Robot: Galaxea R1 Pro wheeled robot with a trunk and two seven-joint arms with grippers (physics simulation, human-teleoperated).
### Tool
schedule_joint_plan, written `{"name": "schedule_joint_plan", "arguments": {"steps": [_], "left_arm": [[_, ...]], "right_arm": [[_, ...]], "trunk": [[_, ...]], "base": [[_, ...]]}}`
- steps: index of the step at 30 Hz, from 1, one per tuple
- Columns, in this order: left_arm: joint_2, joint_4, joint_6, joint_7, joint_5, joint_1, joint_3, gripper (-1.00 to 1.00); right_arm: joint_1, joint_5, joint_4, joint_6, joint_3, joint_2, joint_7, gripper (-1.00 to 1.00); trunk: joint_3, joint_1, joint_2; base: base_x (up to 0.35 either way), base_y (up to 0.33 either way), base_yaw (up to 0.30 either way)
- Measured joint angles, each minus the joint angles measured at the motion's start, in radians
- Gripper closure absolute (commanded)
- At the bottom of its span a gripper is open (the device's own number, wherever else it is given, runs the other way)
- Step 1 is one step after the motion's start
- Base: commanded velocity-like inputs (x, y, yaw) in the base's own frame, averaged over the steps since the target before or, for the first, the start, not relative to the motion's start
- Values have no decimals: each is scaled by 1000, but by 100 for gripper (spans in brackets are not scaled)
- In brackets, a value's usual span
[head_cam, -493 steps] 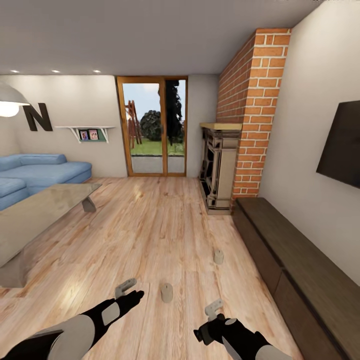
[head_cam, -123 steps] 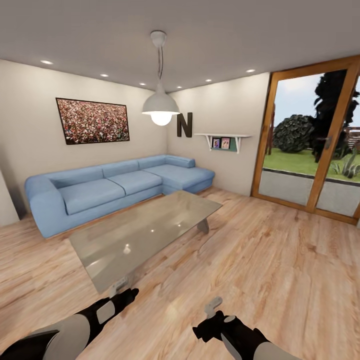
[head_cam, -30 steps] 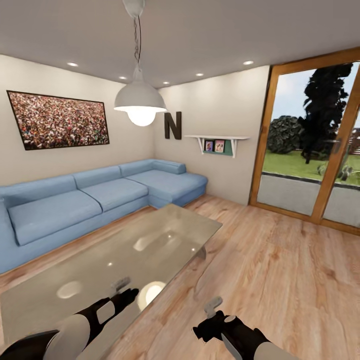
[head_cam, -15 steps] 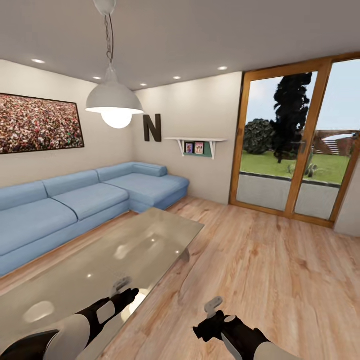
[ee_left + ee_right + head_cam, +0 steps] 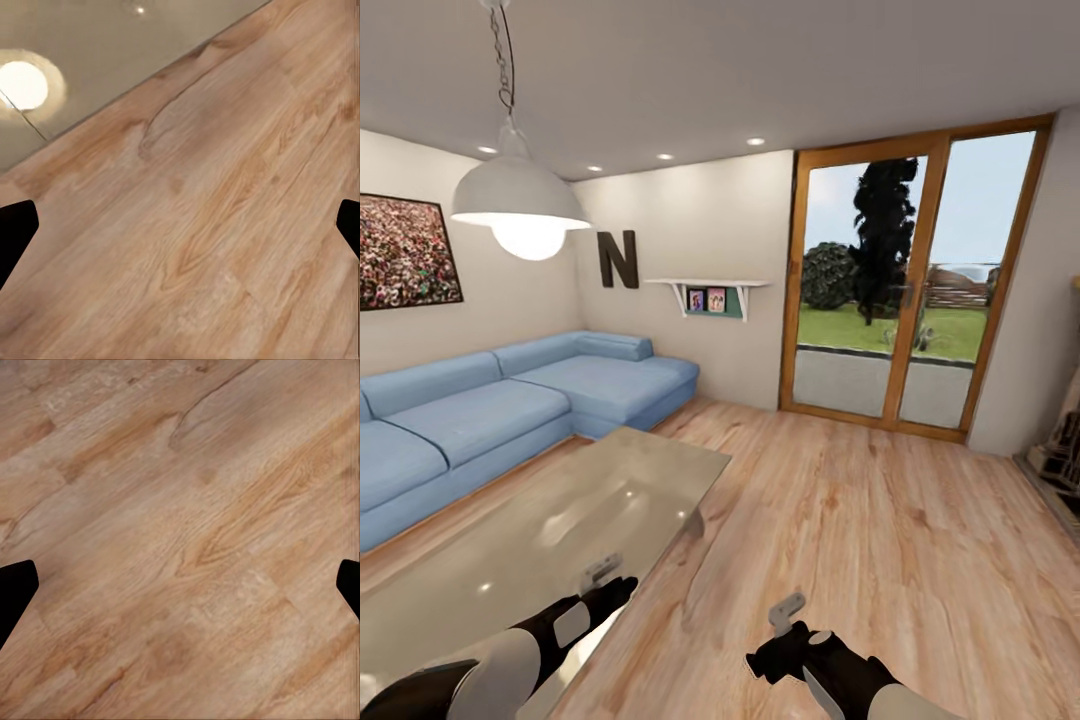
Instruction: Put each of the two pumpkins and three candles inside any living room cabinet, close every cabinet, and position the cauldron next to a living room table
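One low, long rectangular coffee table [image 5: 540, 540] with a glossy grey-brown top stood on the pale wooden plank floor [image 5: 880, 560] before the blue corner sofa [image 5: 490, 400]; its top mirrored the white pendant lamp [image 5: 520, 200]; the left gripper [image 5: 603, 573] hung spread and empty over the table's near edge; the right gripper [image 5: 788, 612] hung over the floor, likewise spread and empty.

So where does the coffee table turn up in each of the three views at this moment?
Head view: the coffee table spreads across the lower left, in front of the blue sofa.
Left wrist view: its glossy top fills one corner, reflecting the lamp.
Right wrist view: not in it.
Shared landmark: the wooden floor.
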Motion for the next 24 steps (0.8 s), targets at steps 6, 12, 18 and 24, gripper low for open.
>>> {"name": "schedule_joint_plan", "arguments": {"steps": [6,12,18,24], "left_arm": [[-1,0,0,0,0,0,0,-100],[-1,1,0,0,0,0,0,-100],[-1,1,0,0,0,0,0,-100],[-1,1,0,0,0,0,0,-100]], "right_arm": [[0,0,0,0,0,0,0,-100],[0,0,0,0,-1,0,0,-100],[0,0,0,0,-1,0,0,-100],[0,0,0,0,-1,0,0,-100]], "trunk": [[3,0,0],[6,1,0],[9,1,0],[12,1,0]], "base": [[265,0,-283],[57,0,-285],[5,0,-286],[0,0,-286]]}}
